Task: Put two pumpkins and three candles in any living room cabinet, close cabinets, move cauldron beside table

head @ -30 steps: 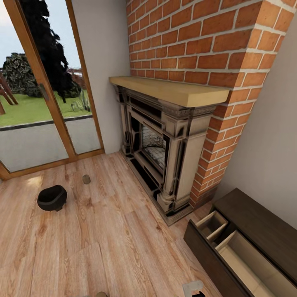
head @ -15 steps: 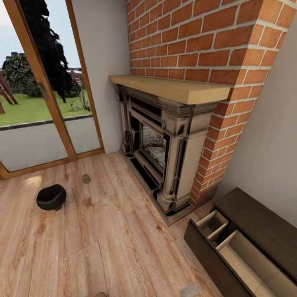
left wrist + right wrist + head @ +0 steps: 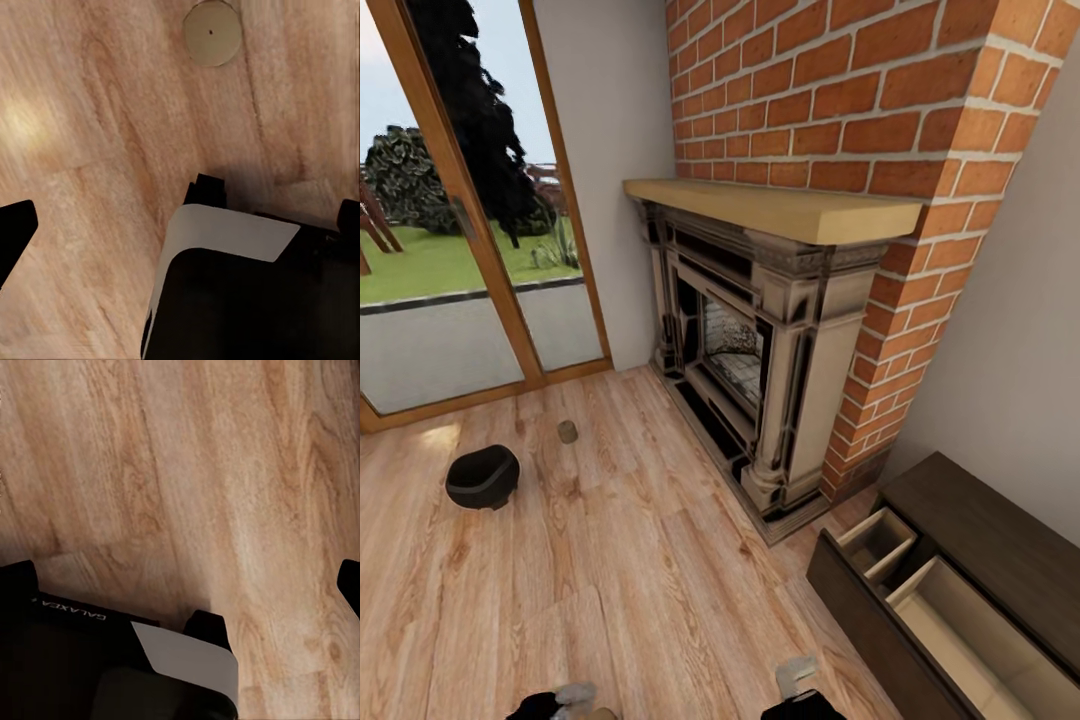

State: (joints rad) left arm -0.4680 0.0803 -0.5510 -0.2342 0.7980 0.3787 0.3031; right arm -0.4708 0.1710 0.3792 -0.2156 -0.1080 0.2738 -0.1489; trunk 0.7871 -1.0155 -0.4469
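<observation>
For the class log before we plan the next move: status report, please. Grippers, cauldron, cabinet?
Both grippers empty, over bare floor. Cauldron on floor by glass door, no table near. Cabinet drawers open, visible compartments empty.

One cauldron [image 3: 482,477], two small candles [image 3: 567,431] on the floor, one cabinet [image 3: 960,570] with two open drawers, one fireplace [image 3: 760,330], one glass door [image 3: 460,230].

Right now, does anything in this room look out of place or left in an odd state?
Yes. A black cauldron sits alone on the wooden floor near the glass door, with a small round candle-like thing on the boards beside it. By the wall, the dark cabinet has two drawers pulled open, their pale insides looking bare.
</observation>
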